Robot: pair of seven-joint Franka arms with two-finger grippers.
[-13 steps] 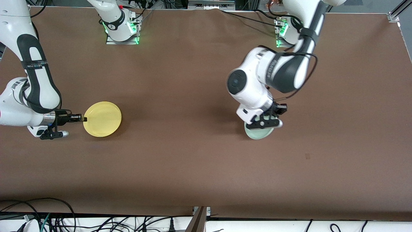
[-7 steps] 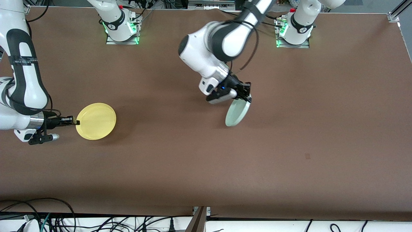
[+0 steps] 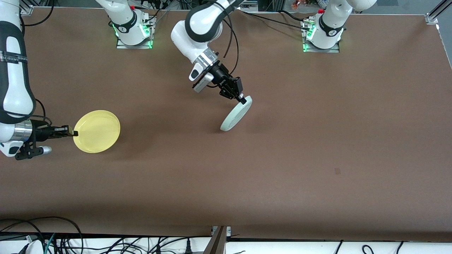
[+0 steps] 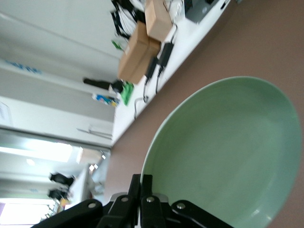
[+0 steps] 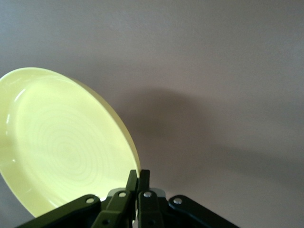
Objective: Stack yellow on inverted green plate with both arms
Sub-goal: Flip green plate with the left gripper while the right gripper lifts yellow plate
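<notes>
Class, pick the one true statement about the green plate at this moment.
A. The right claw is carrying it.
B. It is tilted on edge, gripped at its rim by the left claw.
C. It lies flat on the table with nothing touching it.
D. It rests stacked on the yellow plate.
B: the left claw pinches the rim of the green plate, which hangs steeply tilted.

Front view high, facing robot bases; wrist views close, one plate each, both in front view.
</notes>
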